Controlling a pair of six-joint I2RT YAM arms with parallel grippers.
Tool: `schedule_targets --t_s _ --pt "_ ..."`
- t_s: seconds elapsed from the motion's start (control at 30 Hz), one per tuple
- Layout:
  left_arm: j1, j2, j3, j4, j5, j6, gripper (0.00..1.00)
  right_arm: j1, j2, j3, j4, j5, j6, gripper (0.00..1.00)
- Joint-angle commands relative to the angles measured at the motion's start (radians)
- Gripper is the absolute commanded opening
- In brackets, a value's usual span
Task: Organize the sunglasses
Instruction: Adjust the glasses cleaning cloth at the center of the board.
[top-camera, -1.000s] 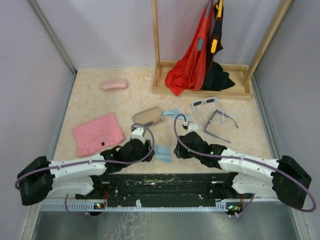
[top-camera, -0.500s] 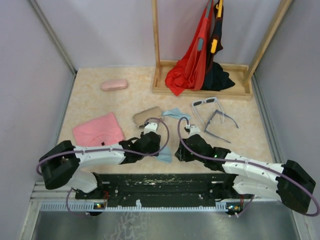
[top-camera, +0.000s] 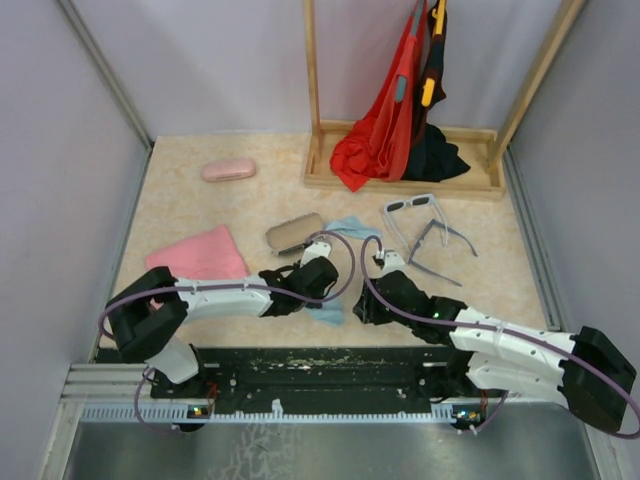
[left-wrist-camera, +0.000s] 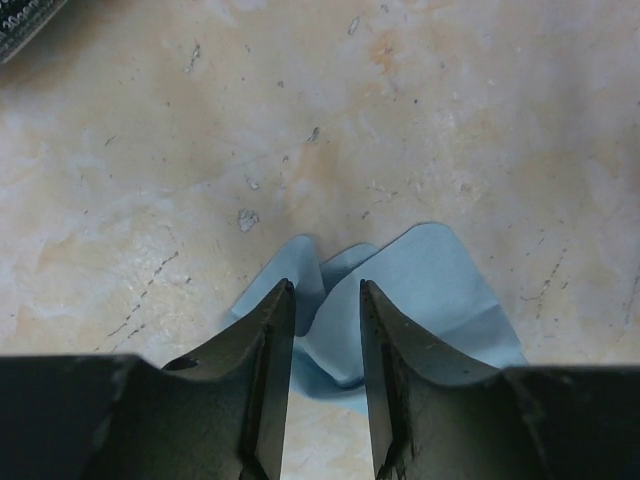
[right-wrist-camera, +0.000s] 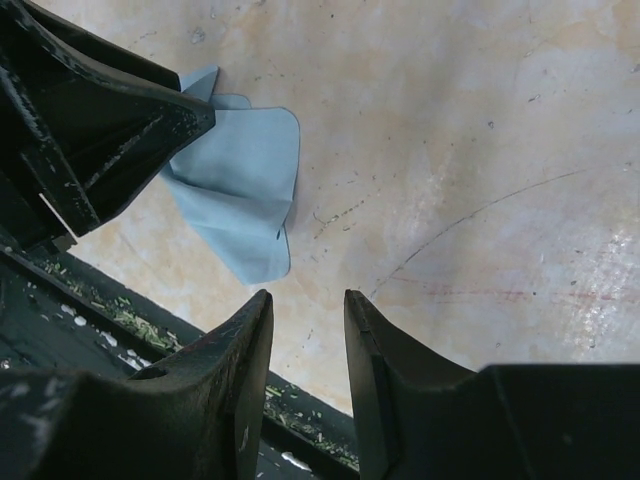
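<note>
The white-framed sunglasses and the thin grey-framed sunglasses lie on the table at the right, away from both grippers. My left gripper points down at a small light-blue cloth. Its jaws stand a little apart, with a raised fold of the cloth between the tips. In the top view this left gripper hangs over the cloth near the front edge. My right gripper is open and empty over bare table just right of the same cloth.
A beige glasses case and a second blue cloth lie just behind the grippers. A pink case sits far left and a pink cloth at the left. A wooden rack with a red bag stands at the back.
My left arm has swung right from beside the front blue cloth to over it, and its jaws have narrowed around a fold. The right gripper shifted slightly toward the front edge.
</note>
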Motion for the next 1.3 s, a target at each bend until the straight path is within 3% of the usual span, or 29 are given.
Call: schedule_targets --t_s 0.0,0.23,0.43,0.7,1.0,1.2,1.27 --pt "0.002 0.015 0.028 -0.062 0.005 0.006 0.39 -0.002 -0.041 0.002 0.008 0.026 0.008 0.36" --pt "0.003 0.02 0.05 -0.106 0.011 -0.003 0.37 -0.003 -0.056 -0.002 -0.001 0.027 0.007 0.36" --pt "0.003 -0.006 0.051 -0.123 0.014 -0.008 0.45 -0.002 -0.056 -0.006 0.009 0.022 0.003 0.36" --pt "0.002 -0.03 0.047 -0.131 0.007 -0.02 0.45 -0.002 -0.049 -0.014 0.024 0.012 0.004 0.36" --pt "0.002 0.005 0.042 -0.104 0.04 -0.019 0.24 -0.003 -0.052 -0.01 0.018 0.011 0.004 0.36" --pt "0.003 -0.017 0.044 -0.1 0.031 0.012 0.01 -0.002 -0.078 -0.012 0.017 0.021 0.01 0.36" --pt "0.005 -0.042 0.046 -0.09 0.02 0.039 0.01 -0.003 -0.112 -0.021 0.026 0.031 0.01 0.36"
